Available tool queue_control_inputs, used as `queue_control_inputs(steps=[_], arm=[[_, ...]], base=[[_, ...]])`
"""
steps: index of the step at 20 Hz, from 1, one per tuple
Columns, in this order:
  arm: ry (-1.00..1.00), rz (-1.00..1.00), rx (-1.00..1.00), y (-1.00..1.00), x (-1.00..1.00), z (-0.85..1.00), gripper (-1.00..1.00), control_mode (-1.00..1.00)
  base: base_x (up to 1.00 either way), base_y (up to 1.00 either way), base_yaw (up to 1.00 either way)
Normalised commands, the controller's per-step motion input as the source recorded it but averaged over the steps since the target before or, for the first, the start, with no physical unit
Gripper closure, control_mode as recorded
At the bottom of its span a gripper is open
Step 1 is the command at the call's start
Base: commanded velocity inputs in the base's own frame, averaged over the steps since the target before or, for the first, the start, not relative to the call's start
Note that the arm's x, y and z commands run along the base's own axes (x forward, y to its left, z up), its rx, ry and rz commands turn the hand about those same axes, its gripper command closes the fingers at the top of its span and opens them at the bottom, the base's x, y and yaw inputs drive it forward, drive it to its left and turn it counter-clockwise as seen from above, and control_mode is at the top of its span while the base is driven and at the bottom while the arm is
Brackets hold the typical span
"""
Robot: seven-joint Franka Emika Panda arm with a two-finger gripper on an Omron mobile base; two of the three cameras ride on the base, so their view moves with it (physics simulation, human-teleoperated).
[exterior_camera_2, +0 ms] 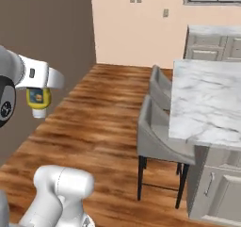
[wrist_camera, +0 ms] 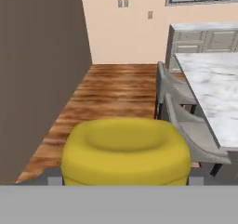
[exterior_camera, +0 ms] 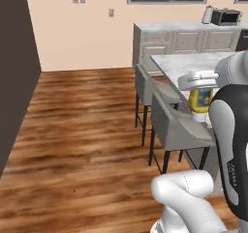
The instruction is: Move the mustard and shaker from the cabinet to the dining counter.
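Carry step: jaws hold the mustard (exterior_camera: 199, 103) upside down, short of the counter (exterior_camera_2: 212, 103); next, reach over stools (exterior_camera_2: 157, 143), set near edge.

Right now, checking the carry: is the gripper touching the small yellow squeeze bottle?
Touching. In the right base view the gripper clasps the small yellow squeeze bottle, which hangs clear of the floor.

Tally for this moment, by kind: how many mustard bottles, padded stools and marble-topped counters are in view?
Mustard bottle, held in the gripper: 1
Grey padded stools: 2
Marble-topped counters, the dining counter and the worktop along the far wall: 2
Total: 5
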Motion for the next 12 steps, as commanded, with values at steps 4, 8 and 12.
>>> queue_control_inputs(steps=[4, 8, 12], arm=[[0.0, 0.0, 0.0, 0.0, 0.0, 0.0, 1.0, 1.0], [0.0, 0.0, 0.0, 0.0, 0.0, 0.0, 1.0, 1.0], [0.0, 0.0, 0.0, 0.0, 0.0, 0.0, 1.0, 1.0]], base=[[0.26, 0.68, -0.77], [0.3, 0.71, -0.76], [0.29, 0.71, -0.75]])
